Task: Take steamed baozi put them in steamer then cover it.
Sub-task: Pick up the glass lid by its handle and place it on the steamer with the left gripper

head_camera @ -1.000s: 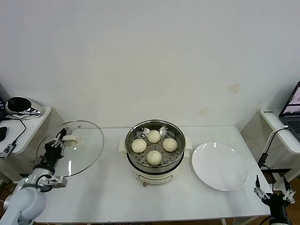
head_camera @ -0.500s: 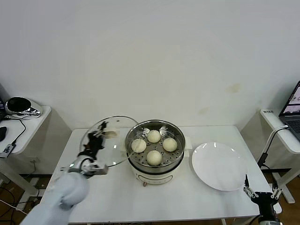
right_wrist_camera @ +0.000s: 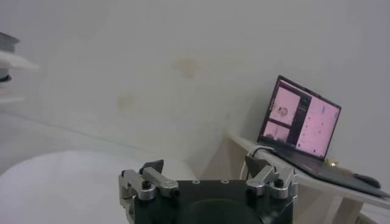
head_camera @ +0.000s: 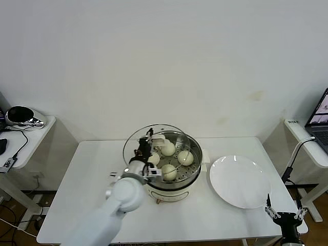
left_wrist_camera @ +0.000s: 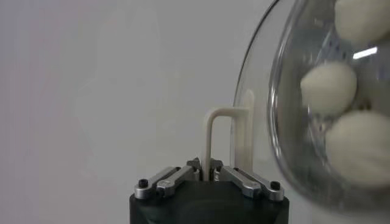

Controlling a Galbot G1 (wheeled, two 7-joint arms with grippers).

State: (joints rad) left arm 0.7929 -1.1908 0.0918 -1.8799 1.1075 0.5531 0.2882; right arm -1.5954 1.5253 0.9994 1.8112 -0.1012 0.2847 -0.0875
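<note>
While clamped shut on the cream-white oblong handle, left end effector [head_camera: 145, 154] holds the clear glass, metal-rimmed cover [head_camera: 154, 148] tilted above the near-left rim of the shiny round stainless steamer [head_camera: 193, 154], overlapping it but off-centre toward the left. Four smooth, round cream-white steamed baozi [head_camera: 186, 158] on the perforated tray inside, close together; flat white plate [head_camera: 240, 181] just right of the steamer, near the tabletop [head_camera: 92, 195] right edge, with bare white surface left and in front. Right end effector [head_camera: 283, 214] parked low beyond the front-right corner, fingers spread apart, holding nothing.
</note>
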